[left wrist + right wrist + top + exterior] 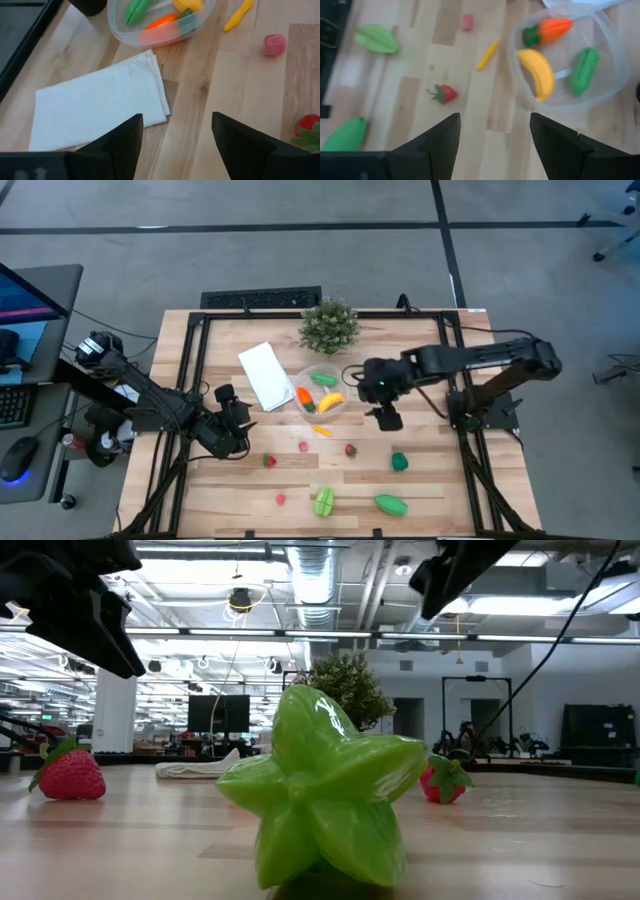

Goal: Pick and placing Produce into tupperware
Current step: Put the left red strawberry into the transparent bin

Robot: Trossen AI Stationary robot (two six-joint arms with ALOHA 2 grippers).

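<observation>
A: Start at the front edge of the table. What lies nearest?

B: A green star fruit [324, 501], ridged and glossy, with a smooth green pod [391, 504] just beside it and a small red piece [281, 499] on its other side. I judge all of these to be hollow plastic: light, stiff and slick, likely to squirt out of a pinch. The star fruit's grooves look like the surest place to grip it, across the narrow waist.

A: And farther in?

B: Two strawberries, one [269, 461] near the left gripper [240, 422], the other [350, 449] mid-table, a pink bit [303, 446] between them, a dark green piece [399, 462] to the right, and a thin yellow pepper [321, 431] just beside the container. Pinch the strawberries across the body, not on the leafy cap.

A: The grippers?

B: The left gripper hangs over bare wood near a folded white cloth [266, 375], fingers apart, nothing between them. The right gripper [387, 416] hovers just beside the tupperware [303, 373], fingers likewise spread and empty.

A: What's inside the tupperware?

B: A banana [538, 73], a carrot [550, 30] and a green pod [583, 69], lying loose with room left. The clear bowl seems light, so a nudge could slide it.

A: Beyond it?

B: A bushy potted plant [329, 326] at the far edge.
</observation>
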